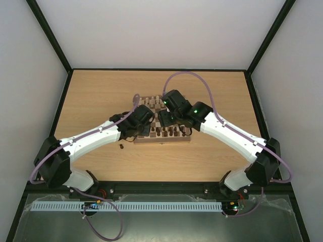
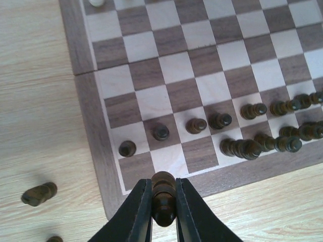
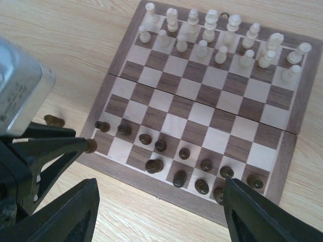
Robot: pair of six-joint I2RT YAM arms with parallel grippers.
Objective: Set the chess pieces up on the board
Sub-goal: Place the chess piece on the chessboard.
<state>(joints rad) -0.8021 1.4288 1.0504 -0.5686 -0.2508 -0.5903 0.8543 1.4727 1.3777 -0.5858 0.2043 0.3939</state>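
A dark chess piece point(image 2: 163, 199) is pinched between the left fingers point(image 2: 137, 214), its long axis along them, over the near border of the board point(image 2: 83, 101). The vacant corner squares point(image 2: 169, 160) are found just ahead. The right fingers point(image 3: 65, 214) are spread and hold nothing.

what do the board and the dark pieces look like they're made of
Board: wood, possibly veneered, satin finish; grain streaks run through light and dark squares. Dark pieces: likely turned wood stained brown, with soft glints on their rounded heads.
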